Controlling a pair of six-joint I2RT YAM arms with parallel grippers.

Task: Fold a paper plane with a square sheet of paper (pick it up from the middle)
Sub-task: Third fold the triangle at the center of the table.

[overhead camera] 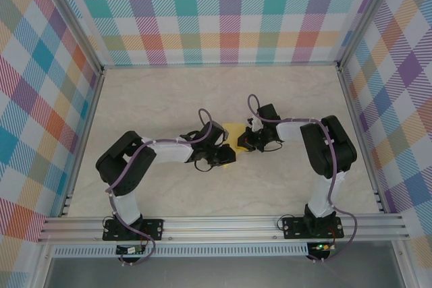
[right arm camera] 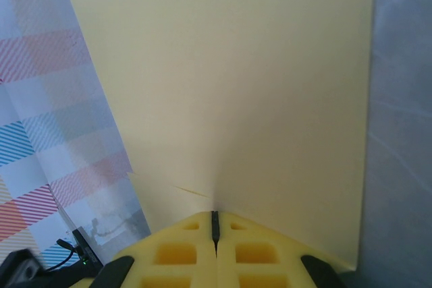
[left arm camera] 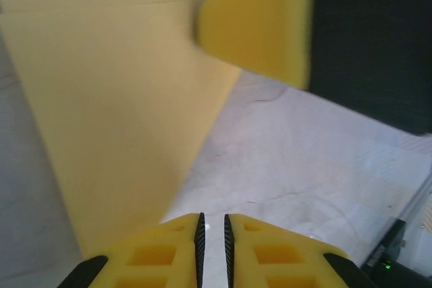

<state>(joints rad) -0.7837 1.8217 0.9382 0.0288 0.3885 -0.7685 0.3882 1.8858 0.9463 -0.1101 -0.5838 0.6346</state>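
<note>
The pale marbled worktop (overhead camera: 169, 99) lay under the thin yellow square sheet of paper (overhead camera: 233, 134), flat mid-scene between my tools. My right tool (right arm camera: 214, 219) pinched its edge. My left tool (left arm camera: 212, 224), just beside it, stood narrowly parted and empty.

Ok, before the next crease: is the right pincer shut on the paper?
Shut on it: on the right pincer the tips meet, and the yellow paper wrinkles out from between them.
</note>
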